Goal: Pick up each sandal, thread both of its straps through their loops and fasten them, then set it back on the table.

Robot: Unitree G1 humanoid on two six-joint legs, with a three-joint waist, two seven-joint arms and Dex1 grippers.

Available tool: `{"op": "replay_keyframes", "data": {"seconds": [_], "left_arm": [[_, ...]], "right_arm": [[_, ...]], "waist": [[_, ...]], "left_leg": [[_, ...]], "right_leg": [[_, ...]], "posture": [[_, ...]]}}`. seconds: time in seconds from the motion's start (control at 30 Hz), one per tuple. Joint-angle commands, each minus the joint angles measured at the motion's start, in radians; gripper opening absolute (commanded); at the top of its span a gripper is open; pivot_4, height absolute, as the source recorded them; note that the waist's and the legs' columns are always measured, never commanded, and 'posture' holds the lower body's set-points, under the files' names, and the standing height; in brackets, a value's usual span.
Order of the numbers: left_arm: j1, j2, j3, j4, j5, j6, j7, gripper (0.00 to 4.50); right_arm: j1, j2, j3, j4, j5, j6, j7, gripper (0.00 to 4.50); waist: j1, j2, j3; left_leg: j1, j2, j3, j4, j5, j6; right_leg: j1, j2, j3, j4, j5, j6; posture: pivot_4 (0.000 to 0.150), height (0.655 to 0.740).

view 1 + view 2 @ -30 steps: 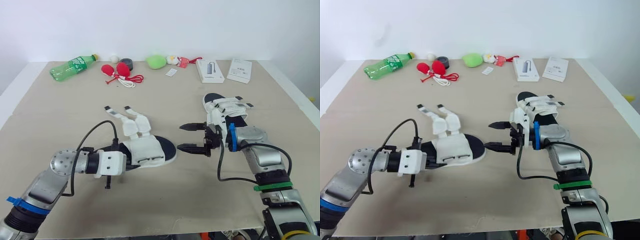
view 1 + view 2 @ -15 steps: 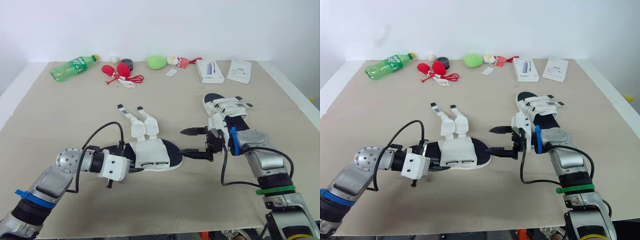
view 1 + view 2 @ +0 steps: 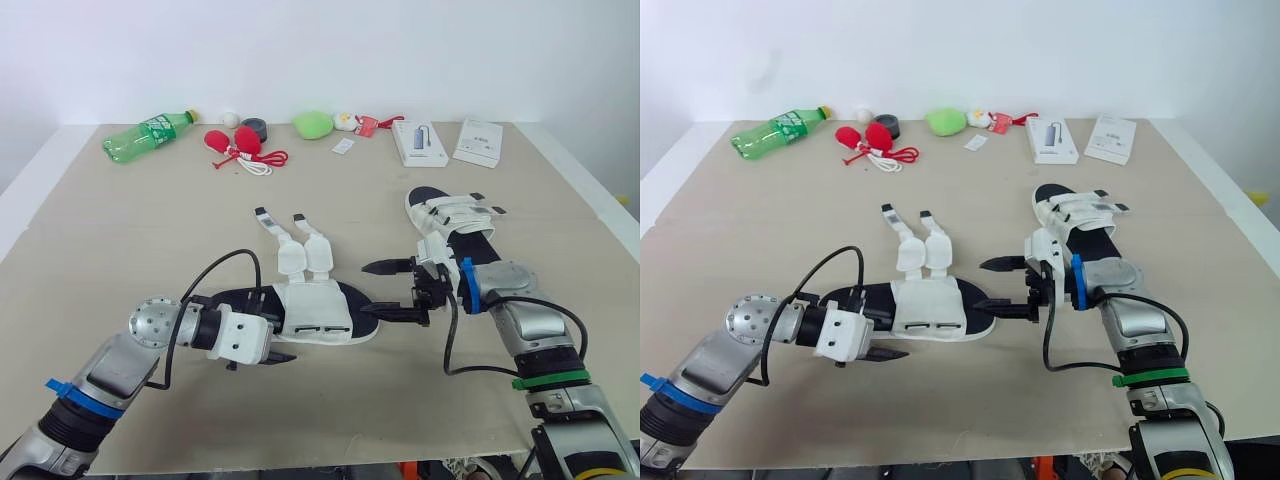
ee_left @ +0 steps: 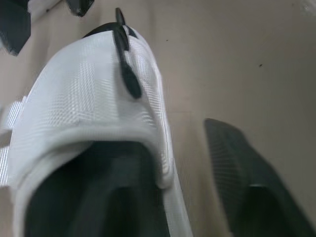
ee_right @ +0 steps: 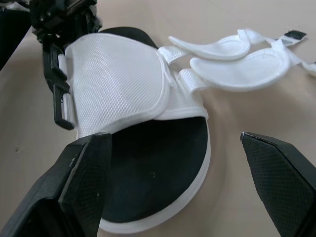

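The left gripper (image 3: 272, 345) lies at the near side of the open-strapped sandal (image 3: 318, 312), mid-table (image 3: 120, 230). It is spread, its far finger hidden inside the shoe. The right gripper (image 3: 388, 290) gapes around the toe. The second sandal (image 3: 462, 222), just beyond, is partly hidden by that wrist. A bottle (image 3: 145, 135) and a white box (image 3: 420, 142) sit far back.

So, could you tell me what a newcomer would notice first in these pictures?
A white mesh sandal with a black sole lies on the beige table, both straps loose, between the left gripper at one end and the open right gripper at the other. A second, fastened sandal lies just beyond that gripper.
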Motion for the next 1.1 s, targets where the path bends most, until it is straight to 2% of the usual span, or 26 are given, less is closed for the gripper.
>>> {"op": "replay_keyframes", "data": {"seconds": [0.03,0.13,0.27,0.3,0.33,0.37,0.4,0.43,0.53,0.57,0.6,0.63,0.67,0.77,0.93,0.97,1.03,1.1], "left_arm": [[-0.008,0.06,0.095,-0.089,-0.075,0.095,0.0,3.27],[0.031,0.117,0.155,-0.161,-0.14,0.186,-0.008,3.27],[0.135,0.204,0.287,-0.294,-0.369,0.486,0.01,3.33],[0.142,0.212,0.308,-0.307,-0.413,0.544,0.022,3.33],[0.131,0.204,0.35,-0.291,-0.482,0.619,0.055,3.33],[0.1,0.18,0.392,-0.248,-0.536,0.673,0.094,3.33],[0.066,0.151,0.42,-0.206,-0.569,0.71,0.137,3.33],[0.03,0.12,0.441,-0.165,-0.6,0.748,0.183,3.33],[-0.055,0.03,0.461,-0.106,-0.658,0.818,0.309,3.33],[-0.077,-0.002,0.459,-0.089,-0.652,0.819,0.342,3.33],[-0.092,-0.024,0.454,-0.077,-0.641,0.816,0.364,3.33],[-0.104,-0.036,0.444,-0.063,-0.636,0.831,0.385,3.33],[-0.113,-0.047,0.431,-0.05,-0.625,0.835,0.396,3.33],[-0.147,-0.086,0.414,0.009,-0.627,0.888,0.449,3.33],[-0.25,-0.158,0.468,0.218,-0.711,1.07,0.525,3.33],[-0.266,-0.164,0.47,0.254,-0.716,1.092,0.528,3.88],[-0.297,-0.183,0.465,0.323,-0.692,1.111,0.56,4.37],[-0.335,-0.201,0.467,0.389,-0.701,1.158,0.568,4.37]], "right_arm": [[-0.034,-0.021,-0.015,-0.001,0.012,-0.008,0.021,4.5],[-0.046,-0.015,-0.019,-0.003,0.022,-0.009,0.025,4.5],[-0.038,0.015,-0.001,-0.013,0.016,-0.016,0.01,3.52],[-0.035,0.016,0.004,-0.014,0.012,-0.02,0.013,2.79],[-0.026,0.019,0.017,-0.025,0.007,-0.015,0.013,2.76],[-0.018,0.027,0.03,-0.031,-0.002,-0.017,0.008,2.2],[-0.013,0.034,0.044,-0.032,-0.012,-0.019,0.004,2.05],[-0.012,0.04,0.055,-0.03,-0.024,-0.023,-0.001,1.64],[-0.014,0.047,0.081,-0.025,-0.046,-0.02,-0.015,0.82],[-0.011,0.044,0.095,-0.03,-0.06,-0.029,-0.011,0.82],[-0.009,0.043,0.106,-0.033,-0.07,-0.038,-0.009,0.58],[-0.008,0.046,0.112,-0.034,-0.078,-0.044,-0.014,0.14],[-0.008,0.05,0.115,-0.033,-0.082,-0.044,-0.02,0.06],[-0.011,0.057,0.126,-0.027,-0.096,-0.054,-0.036,0.06],[-0.013,0.063,0.14,-0.019,-0.131,-0.098,-0.056,0.06],[-0.016,0.063,0.14,-0.017,-0.134,-0.103,-0.057,0.0],[-0.023,0.064,0.14,-0.01,-0.141,-0.119,-0.06,0.0],[-0.028,0.065,0.139,-0.008,-0.141,-0.121,-0.062,0.0]], "waist": [[0.0,0.0,0.0],[-0.003,0.0,0.0],[-0.01,0.0,0.0],[-0.006,0.0,0.001],[-0.006,0.0,0.001],[-0.005,0.0,0.001],[-0.004,0.001,0.001],[-0.003,0.001,0.001],[-0.001,0.0,0.001],[-0.001,0.0,0.001],[-0.001,0.0,0.001],[-0.001,0.0,0.001],[0.0,-0.001,0.001],[-0.002,-0.001,0.001],[-0.004,-0.001,0.0],[-0.003,-0.001,0.0],[-0.007,-0.002,0.0],[-0.008,-0.002,0.0]], "left_leg": [[0.0,0.0,0.0,0.0,0.0,0.0],[0.0,0.0,0.0,0.0,0.0,0.0],[0.0,0.002,0.0,-0.001,-0.001,0.001],[0.0,0.002,0.0,-0.001,-0.001,0.001],[0.0,0.002,0.0,-0.001,-0.001,0.001],[0.0,0.002,0.0,-0.001,-0.001,0.001],[0.0,0.002,0.0,-0.001,-0.001,0.001],[0.0,0.002,0.0,0.0,-0.001,0.001],[0.001,0.002,0.0,0.001,0.0,0.001],[0.0,0.002,0.0,0.002,0.0,0.002],[0.0,0.001,0.0,0.002,0.0,0.002],[0.0,0.001,0.001,0.002,0.0,0.002],[0.0,0.001,0.001,0.002,0.0,0.002],[0.0,0.002,0.0,0.0,0.0,0.002],[0.001,0.002,-0.001,0.001,0.0,0.002],[0.001,0.002,-0.001,0.001,0.001,0.001],[0.001,0.002,-0.001,0.002,0.001,0.001],[0.001,0.002,-0.001,0.002,0.001,0.001]], "right_leg": [[0.0,0.0,0.0,0.0,0.0,0.0],[0.0,0.0,0.0,0.0,0.0,0.0],[0.0,0.001,0.0,0.001,-0.001,-0.001],[-0.001,0.001,0.0,0.001,-0.002,-0.001],[-0.001,0.001,-0.001,0.001,-0.002,-0.002],[-0.001,0.001,-0.001,0.001,-0.002,-0.002],[-0.001,0.001,-0.001,0.001,-0.002,-0.002],[-0.001,0.001,-0.001,0.001,-0.002,-0.002],[0.0,0.001,-0.001,0.002,-0.001,-0.002],[-0.001,0.002,-0.002,0.002,0.0,-0.001],[0.0,0.001,-0.001,0.001,0.001,0.0],[0.0,0.001,0.0,0.001,0.001,0.0],[0.0,0.001,0.0,0.001,0.004,0.005],[0.0,0.002,-0.001,0.001,0.003,0.004],[0.0,0.003,-0.001,0.001,0.004,0.004],[0.0,0.003,-0.001,0.001,0.005,0.005],[0.0,0.003,-0.001,0.001,0.005,0.005],[0.0,0.003,-0.001,0.001,0.005,0.005]], "posture": [[0.15,0.74],[0.15,0.74],[0.15,0.74],[0.15,0.74],[0.15,0.74],[0.15,0.74],[0.15,0.74],[0.15,0.74],[0.15,0.74],[0.15,0.74],[0.15,0.74],[0.15,0.74],[0.15,0.74],[0.15,0.74],[0.15,0.74],[0.15,0.74],[0.15,0.74],[0.15,0.74]]}}
